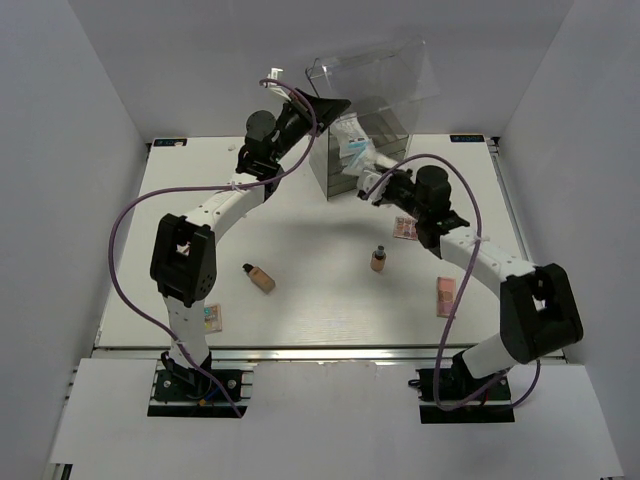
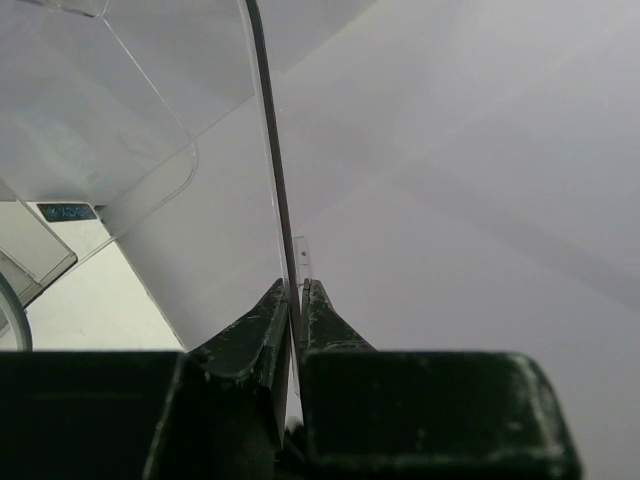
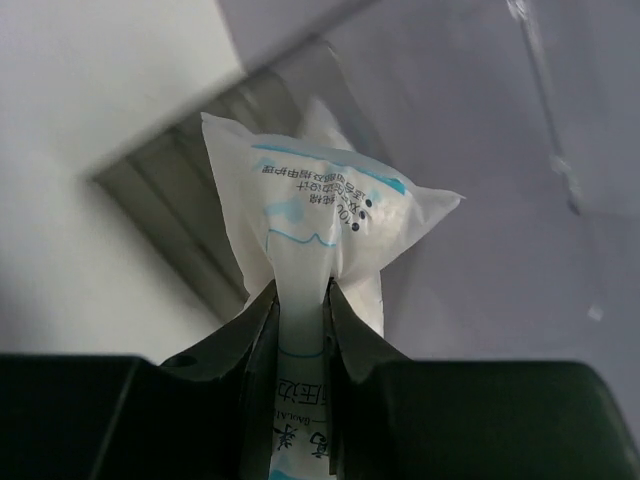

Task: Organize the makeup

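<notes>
Packet (image 3: 322,215) in right pincer (image 3: 300,292), at box (image 1: 335,172)

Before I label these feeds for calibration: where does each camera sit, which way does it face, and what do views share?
Top external: above and behind the bases, looking down on the table; the left arm and right arm show in full.
Left wrist: looking along the left end effector, shut on the clear lid at its edge; only its fingers show.
Right wrist: looking along the right end effector, shut on a white packet; only its fingers show.
Shared: the top view also shows that lid and packet.
</notes>
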You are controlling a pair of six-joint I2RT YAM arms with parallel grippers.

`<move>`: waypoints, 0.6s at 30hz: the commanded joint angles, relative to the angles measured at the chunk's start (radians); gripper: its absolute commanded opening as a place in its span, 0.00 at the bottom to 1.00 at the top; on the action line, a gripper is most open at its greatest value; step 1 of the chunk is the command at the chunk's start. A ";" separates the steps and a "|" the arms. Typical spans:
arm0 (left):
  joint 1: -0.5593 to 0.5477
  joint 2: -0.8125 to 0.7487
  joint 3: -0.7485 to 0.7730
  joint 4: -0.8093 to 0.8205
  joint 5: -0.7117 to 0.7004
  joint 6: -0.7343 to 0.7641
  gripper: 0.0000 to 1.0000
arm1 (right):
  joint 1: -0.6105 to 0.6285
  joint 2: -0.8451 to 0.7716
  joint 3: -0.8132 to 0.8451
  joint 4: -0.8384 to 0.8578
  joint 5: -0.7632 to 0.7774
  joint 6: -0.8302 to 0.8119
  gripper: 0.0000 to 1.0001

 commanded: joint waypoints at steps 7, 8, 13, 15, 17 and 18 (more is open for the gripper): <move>0.011 -0.052 0.013 0.153 0.039 -0.019 0.05 | -0.090 0.344 0.102 0.692 0.147 -0.404 0.00; 0.011 -0.053 0.013 0.153 0.040 -0.017 0.05 | -0.090 0.380 0.116 0.816 0.135 -0.440 0.00; 0.017 -0.056 0.007 0.158 0.040 -0.019 0.05 | -0.091 0.633 0.301 1.059 0.081 -0.545 0.00; 0.017 -0.058 0.002 0.159 0.037 -0.018 0.05 | -0.091 0.712 0.368 1.111 0.069 -0.554 0.00; 0.017 -0.058 -0.001 0.162 0.034 -0.019 0.05 | -0.093 0.737 0.440 1.093 0.049 -0.557 0.00; 0.017 -0.058 -0.003 0.162 0.034 -0.022 0.05 | -0.093 0.749 0.458 1.047 0.038 -0.557 0.00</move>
